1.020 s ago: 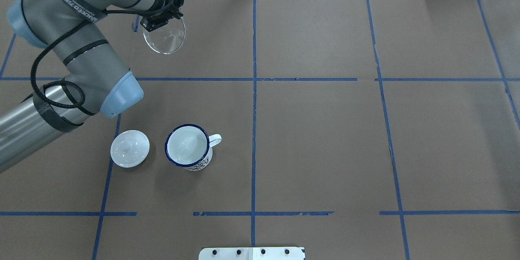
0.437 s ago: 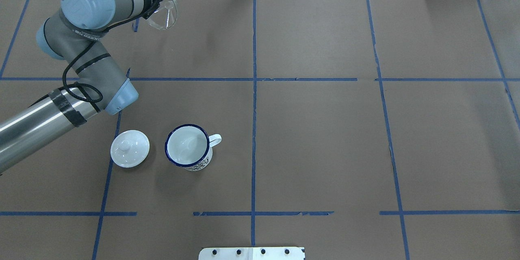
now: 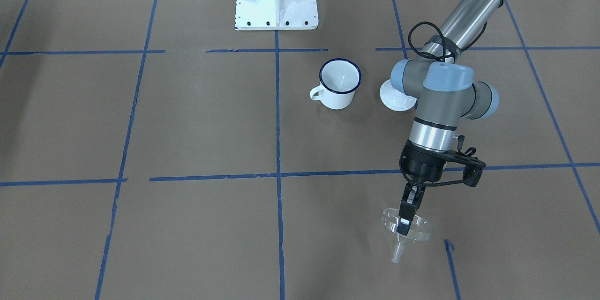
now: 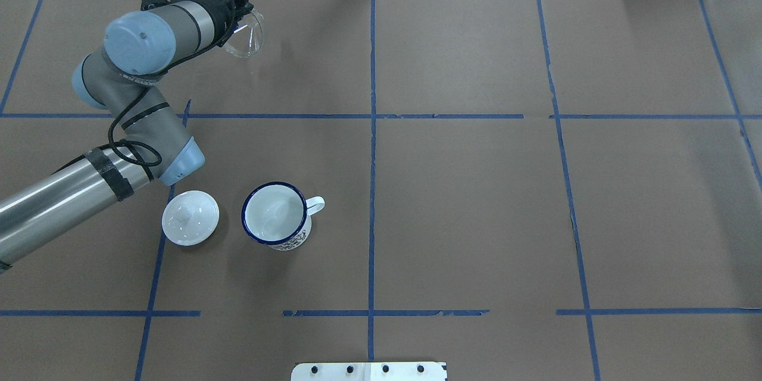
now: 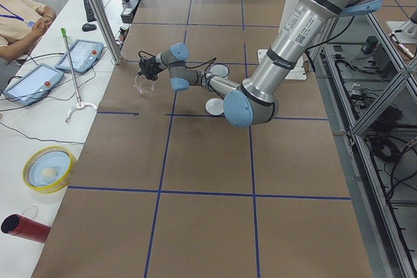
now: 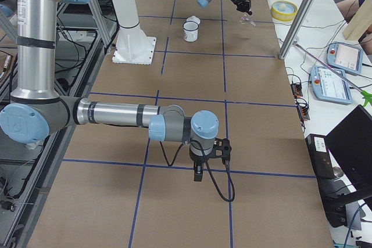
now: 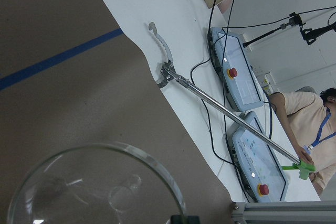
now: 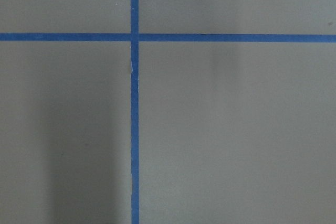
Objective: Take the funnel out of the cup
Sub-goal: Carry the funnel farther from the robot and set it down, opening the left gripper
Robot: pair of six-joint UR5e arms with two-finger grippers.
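One funnel (image 3: pixel 417 233) within left gripper (image 3: pixel 403 226)

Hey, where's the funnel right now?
In the overhead view the funnel is at the table's far left corner area, gripped by its rim in the left hand, well beyond the cup.

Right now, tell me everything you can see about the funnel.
The funnel is clear, glassy-looking plastic, with a wide round rim, a cone body and a short narrow spout. It is out of the cup and well away from it, near the table's far edge on the robot's left side. The left gripper pinches its rim. It hangs tilted, with the spout slanting down and away from the robot, apparently off the brown paper. Nothing else touches it, and it looks empty.
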